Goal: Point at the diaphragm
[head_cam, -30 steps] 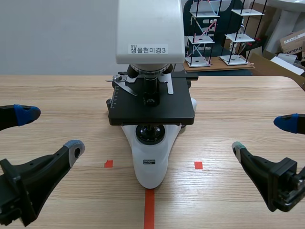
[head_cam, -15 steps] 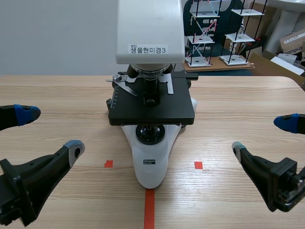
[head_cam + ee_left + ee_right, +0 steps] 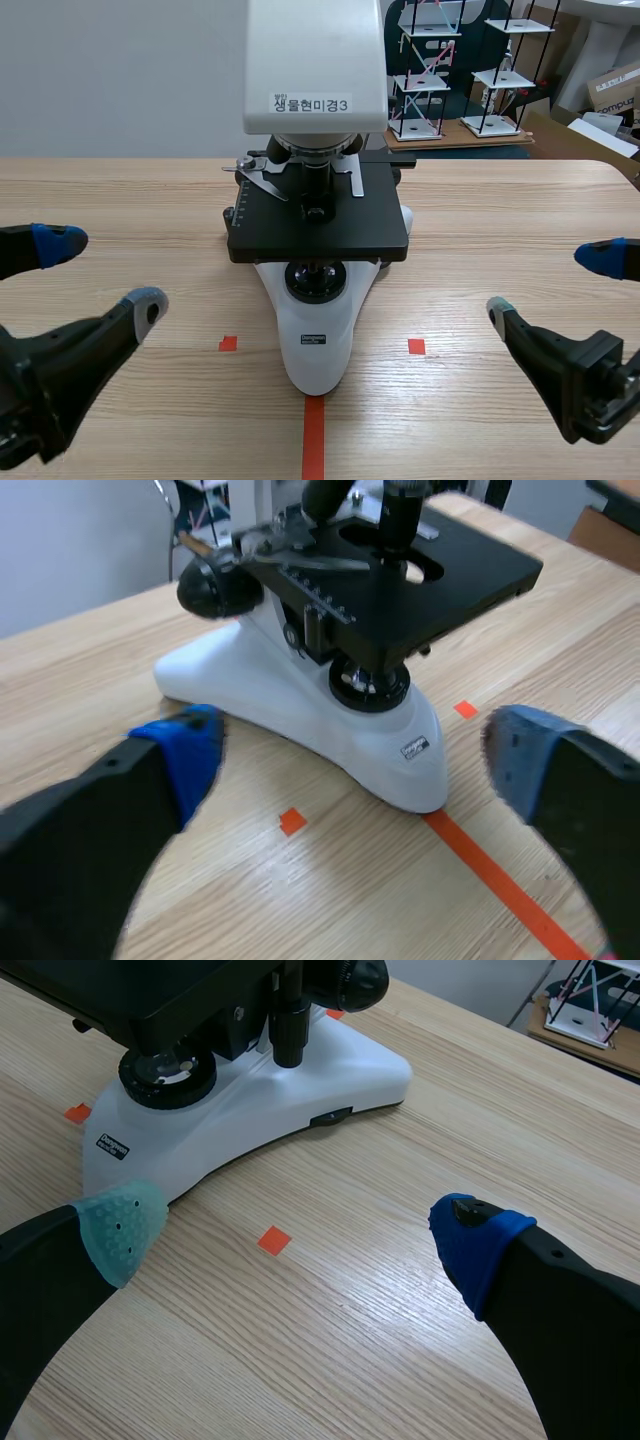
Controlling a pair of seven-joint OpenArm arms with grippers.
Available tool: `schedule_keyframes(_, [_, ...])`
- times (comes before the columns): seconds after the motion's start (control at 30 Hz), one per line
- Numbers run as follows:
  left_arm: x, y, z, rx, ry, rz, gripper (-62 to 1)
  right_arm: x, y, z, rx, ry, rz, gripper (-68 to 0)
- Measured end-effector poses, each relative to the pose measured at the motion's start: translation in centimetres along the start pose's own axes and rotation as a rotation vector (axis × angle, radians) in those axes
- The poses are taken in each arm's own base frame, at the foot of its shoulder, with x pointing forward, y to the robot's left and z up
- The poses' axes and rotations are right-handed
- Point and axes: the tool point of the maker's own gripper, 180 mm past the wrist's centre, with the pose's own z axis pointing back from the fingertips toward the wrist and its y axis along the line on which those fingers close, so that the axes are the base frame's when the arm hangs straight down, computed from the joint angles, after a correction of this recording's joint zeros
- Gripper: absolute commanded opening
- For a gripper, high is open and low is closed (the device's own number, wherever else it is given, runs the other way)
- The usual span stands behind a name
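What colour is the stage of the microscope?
Black. The stage shows best in the scene view, above the white base.

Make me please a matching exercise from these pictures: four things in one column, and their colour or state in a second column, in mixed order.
Things:
1. stage
2. base
3. tape line
4. right gripper

Colour or state:
a. orange-red
b. open, holding nothing
c. black
d. white

Pairs: 1-c, 2-d, 3-a, 4-b
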Motion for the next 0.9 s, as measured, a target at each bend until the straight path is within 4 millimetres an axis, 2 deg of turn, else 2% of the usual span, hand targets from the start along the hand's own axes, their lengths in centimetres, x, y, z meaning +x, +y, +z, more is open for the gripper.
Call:
schedule_keyframes(0.07, [0.2, 0.1, 0.1, -0.003, -0.025, 0.007, -26.9, 0.0, 0.0, 0.0, 0.000, 0.000, 0.000, -9.8])
schedule_keyframes(0.27, [0.0, 0.4, 1.1, -0.015, -0.127, 0.065, -39.2, 0.0, 0.0, 0.0, 0.000, 0.000, 0.000, -9.8])
schedule_keyframes(0.4, [-2.1, 0.1, 1.2, -0.012, -0.134, 0.129, -49.1, 0.0, 0.0, 0.0, 0.000, 0.000, 0.000, -9.8])
schedule_keyframes(0.5, [-3.7, -0.7, 0.8, -0.049, -0.150, 0.114, -55.6, 0.0, 0.0, 0.0, 0.000, 0.000, 0.000, -9.8])
schedule_keyframes(0.7, [-6.9, -3.9, 0.0, -0.200, -0.183, 0.062, -56.5, 0.0, 0.0, 0.0, 0.000, 0.000, 0.000, -9.8])
schedule_keyframes(0.8, [-7.4, -5.3, -0.4, -0.264, -0.243, 0.054, -56.5, 0.0, 0.0, 0.0, 0.000, 0.000, 0.000, -9.7])
schedule_keyframes(0.9, [-7.2, -5.8, -0.7, -0.285, -0.335, 0.063, -56.5, 0.0, 0.0, 0.0, 0.000, 0.000, 0.000, -9.8])
